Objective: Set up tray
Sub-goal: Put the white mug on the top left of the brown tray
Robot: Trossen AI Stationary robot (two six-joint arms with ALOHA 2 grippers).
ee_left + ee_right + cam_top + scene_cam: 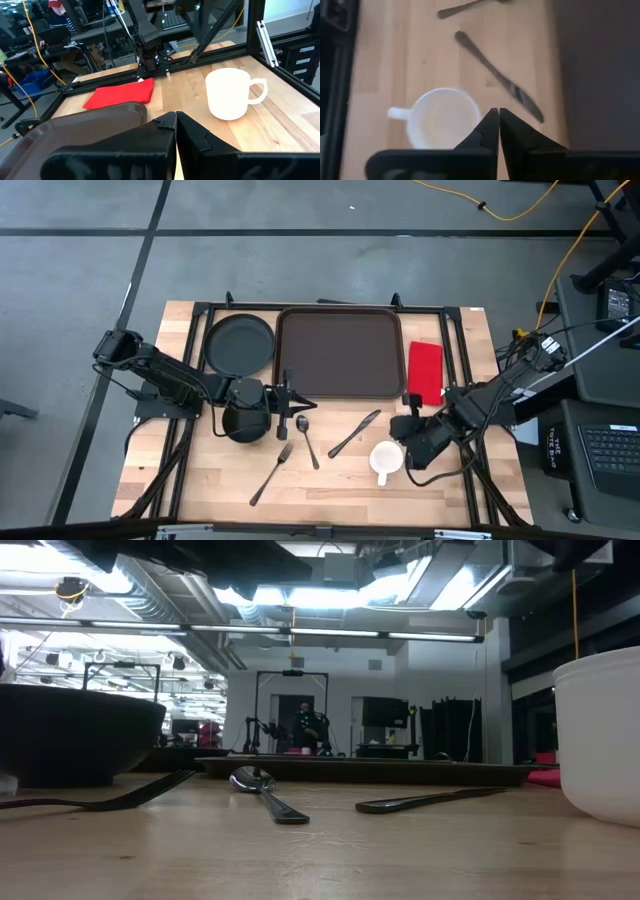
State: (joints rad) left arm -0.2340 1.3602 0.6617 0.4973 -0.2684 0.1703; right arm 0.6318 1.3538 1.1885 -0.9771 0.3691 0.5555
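high view shows the tray (340, 352) lying flat at the far middle of the bench (330, 480), bare inside, with the black plate (239, 345) just beside it on one side and the red napkin (426, 372) just beside it on the other. nearer the front lie the fork (271, 473), spoon (306, 438) and knife (354, 433), with the white mug (385, 461) near the knife and a dark bowl (245, 423) under the left arm's wrist.

left claw (296, 402) hovers at the tray's near edge, its fingers (165, 131) clenched together on nothing. right claw (400, 442) hangs just above the mug, likewise clenched and empty, fingertips meeting over the mug's rim in the right wrist view.

judging from this, nothing has been loaded yet; the step in hand looks like the approach to a first item, probably the mug. the right claw would need to release, drop around the mug's wall or handle, close, then carry it over the rim onto the tray.
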